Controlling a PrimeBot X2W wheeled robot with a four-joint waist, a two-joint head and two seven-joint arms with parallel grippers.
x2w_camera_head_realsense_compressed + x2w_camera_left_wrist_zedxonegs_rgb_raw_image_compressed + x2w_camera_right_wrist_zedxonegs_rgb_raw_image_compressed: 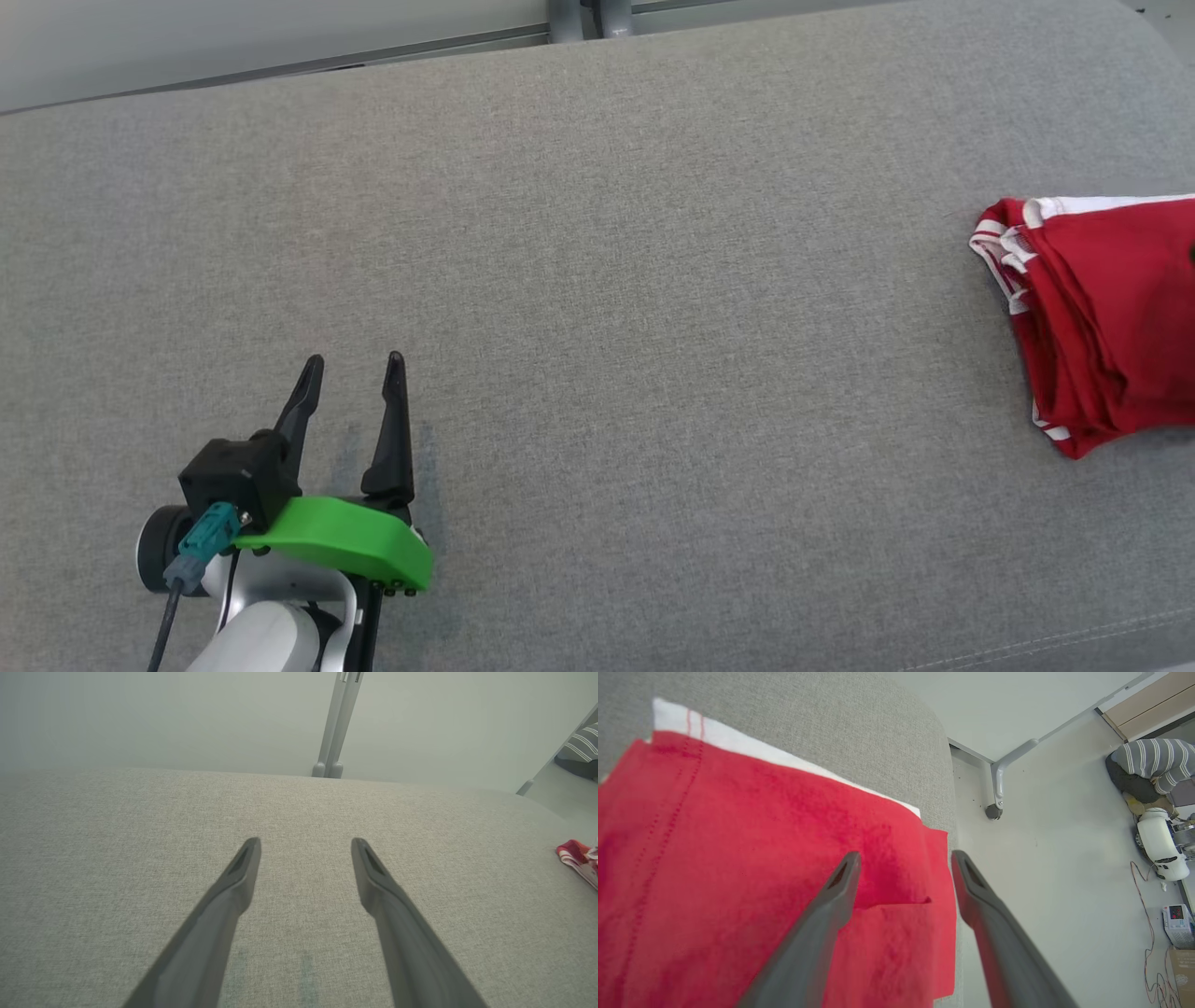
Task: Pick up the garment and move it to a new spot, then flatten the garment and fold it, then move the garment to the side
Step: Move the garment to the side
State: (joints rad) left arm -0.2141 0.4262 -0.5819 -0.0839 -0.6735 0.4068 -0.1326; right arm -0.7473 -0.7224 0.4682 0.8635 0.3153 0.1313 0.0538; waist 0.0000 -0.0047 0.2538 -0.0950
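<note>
Seemingly at the close of the task, we recorded the folded red garment (1102, 317) at the far right end of the grey upholstered surface (597, 233). Its layers were stacked in a compact bundle, with white-striped trim on the side facing the surface's middle. In the head view the bundle ran off the picture's right border, so we could not fix its long axis there. In the right wrist view its far edge, backed by a white band (784, 756), ran across the surface toward the rounded right rim. A red corner reached that rim above the pale floor (1041, 882); we could not tell whether it overhung.

The right gripper (906, 855) hovered over that rim-side corner, jaws spread wide and clasping nothing. One finger lay over the cloth and the other along the rim line; whether the tips touched the fabric we could not tell. The left gripper (355, 358) sat above the surface's left front part, well apart from the garment. It was likewise spread and empty, its fingers pointing toward the surface's back edge.

The relation that mattered — the garment lay at the surface's right end, directly beneath the right arm and far from the left. We judged the fold and the move aside to be done. Any further handling fell to the right arm, which needed only to lift clear without snagging the top layer.
</note>
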